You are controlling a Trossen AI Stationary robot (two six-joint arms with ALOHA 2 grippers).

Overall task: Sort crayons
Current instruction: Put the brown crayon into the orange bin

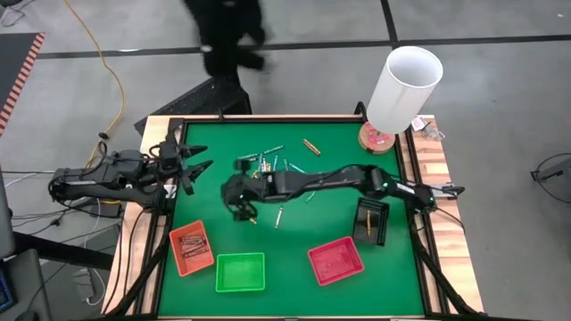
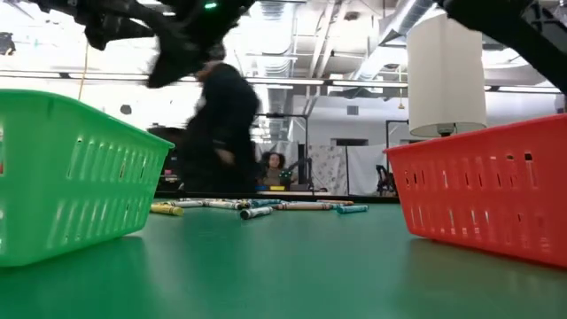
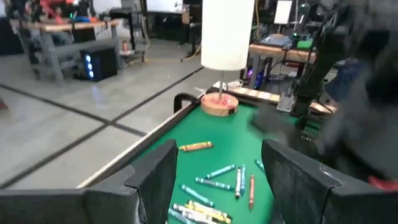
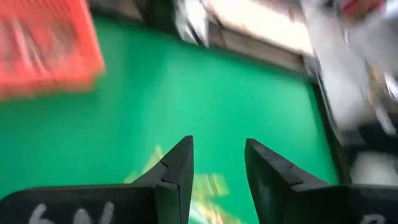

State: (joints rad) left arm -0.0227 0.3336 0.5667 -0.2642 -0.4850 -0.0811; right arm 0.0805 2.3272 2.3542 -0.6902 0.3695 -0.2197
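1. Four small trays sit along the near part of the green tabletop (image 1: pixel 205 214): an orange tray (image 1: pixel 191 249) holding reddish-brown sticks, a green tray (image 1: pixel 240 272), a red tray (image 1: pixel 335 260), and a black tray (image 1: pixel 370 221) by the right edge.
2. Just beyond the trays, the right gripper (image 1: pixel 243 211) hangs over the middle of the tabletop, its arm reaching in from the right side. Its fingers (image 4: pixel 178 169) stand apart with a clear gap and nothing between them; a blurred yellow crayon lies on the green below.
3. One loose crayon (image 1: pixel 279 217) lies just beside that gripper, toward the red tray.
4. Farther back, the crayons (image 1: pixel 265 163) lie scattered in a loose cluster: yellow, silvery grey, light blue and reddish-brown sticks, flat on the tabletop. Two yellow-gold crayons lie side by side apart from them, nearer the far edge.
5. At the left edge the left gripper (image 1: pixel 191 166) waits, jaws spread wide and empty, pointed toward the cluster.
6. At the far right corner stands a white cylinder (image 1: pixel 403 87) on a round wooden base (image 1: pixel 379 138).
7. Beyond the tabletop, a person in dark clothes (image 1: pixel 230 36) is on the floor.
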